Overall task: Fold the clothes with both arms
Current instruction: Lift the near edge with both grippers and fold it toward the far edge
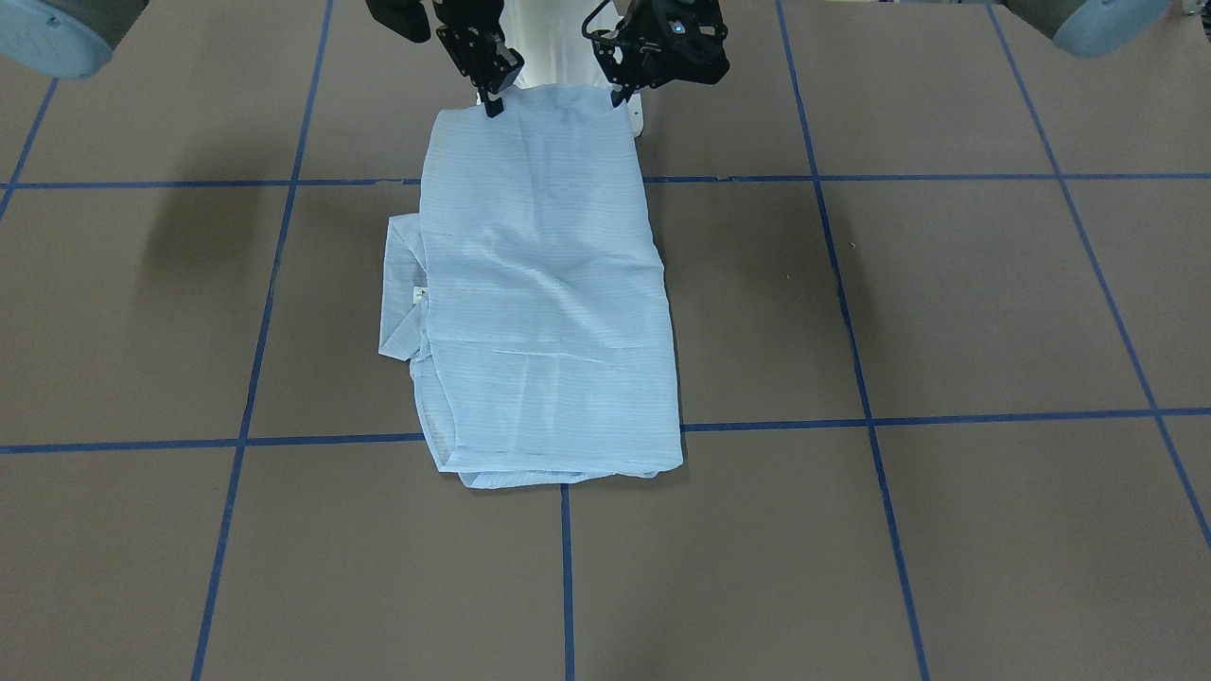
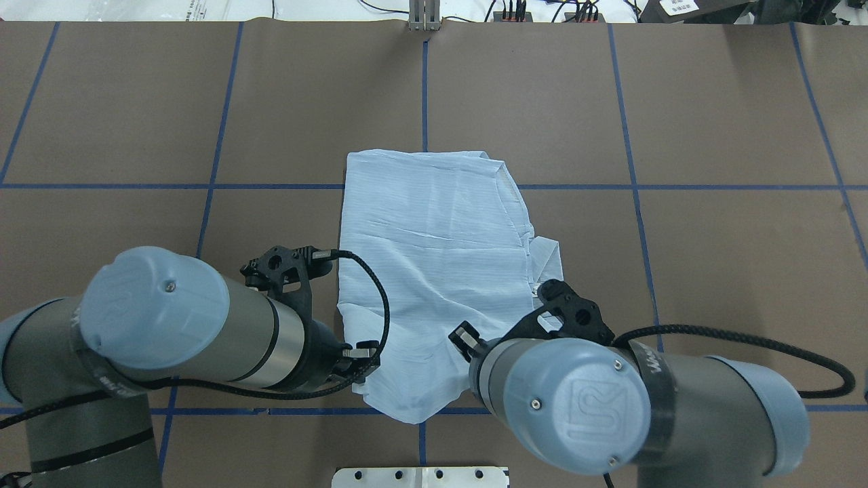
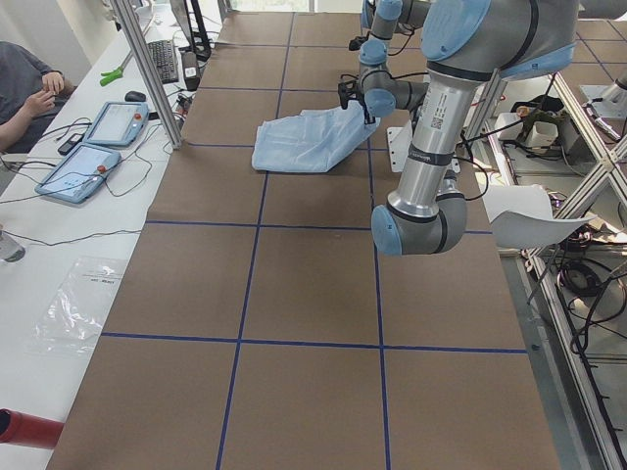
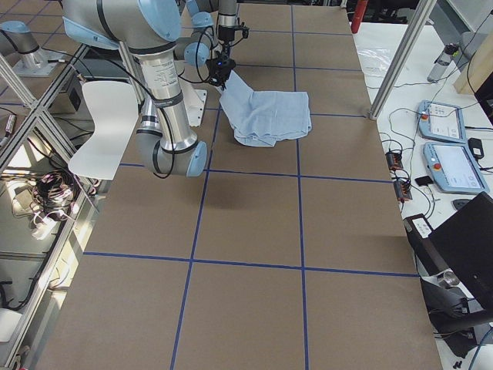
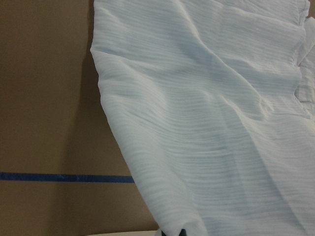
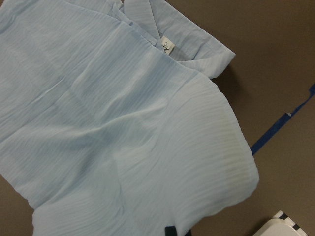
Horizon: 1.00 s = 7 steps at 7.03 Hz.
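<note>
The clothes are one pale-blue striped shirt (image 1: 549,284), folded into a long rectangle on the brown table (image 1: 946,303). Its collar with a small white label (image 1: 417,295) pokes out on the robot's right side. The end nearest the robot is raised off the table. My left gripper (image 1: 620,95) is shut on one corner of that end, and my right gripper (image 1: 493,104) is shut on the other. Seen from overhead, the shirt (image 2: 434,251) runs away from both wrists, and the left gripper (image 2: 363,359) sits at its near edge. Cloth (image 5: 211,123) (image 6: 123,137) fills most of both wrist views.
The white pedestal base (image 2: 420,476) stands just behind the lifted edge. Blue tape lines (image 1: 566,577) grid the table. On the operators' side are an aluminium post (image 3: 147,69), two tablets (image 3: 93,147) and a seated person's hands (image 3: 34,98).
</note>
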Available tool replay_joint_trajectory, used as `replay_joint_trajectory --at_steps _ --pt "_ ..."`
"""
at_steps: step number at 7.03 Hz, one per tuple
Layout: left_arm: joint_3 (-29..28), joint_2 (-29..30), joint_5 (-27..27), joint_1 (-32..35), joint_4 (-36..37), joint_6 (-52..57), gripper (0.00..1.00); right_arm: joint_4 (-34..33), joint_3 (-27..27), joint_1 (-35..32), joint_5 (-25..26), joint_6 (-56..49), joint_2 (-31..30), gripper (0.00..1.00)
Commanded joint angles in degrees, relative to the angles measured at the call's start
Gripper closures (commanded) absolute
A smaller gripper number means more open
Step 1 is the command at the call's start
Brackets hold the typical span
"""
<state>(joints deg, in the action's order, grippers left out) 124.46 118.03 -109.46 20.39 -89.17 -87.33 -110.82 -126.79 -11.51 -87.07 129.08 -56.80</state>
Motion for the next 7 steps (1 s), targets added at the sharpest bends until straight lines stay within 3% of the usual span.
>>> replay_joint_trajectory --at_steps 1,3,5,7 --pt "-5.0 3.5 -0.1 5.8 0.2 4.2 1.00 0.6 6.7 -6.4 -0.1 -5.6 4.0 1.00" --pt "-11.7 6.8 0.2 12.5 0.2 8.7 1.00 9.1 15.1 -11.6 -0.5 -8.7 4.7 1.00" --pt "-18.4 10.2 3.3 16.7 0.1 12.8 1.00 10.3 21.1 -15.2 -0.5 -12.6 8.4 1.00" --pt "-30.2 15.1 5.9 17.2 -5.3 13.1 1.00 16.5 30.7 -17.6 -0.5 -14.6 11.1 1.00"
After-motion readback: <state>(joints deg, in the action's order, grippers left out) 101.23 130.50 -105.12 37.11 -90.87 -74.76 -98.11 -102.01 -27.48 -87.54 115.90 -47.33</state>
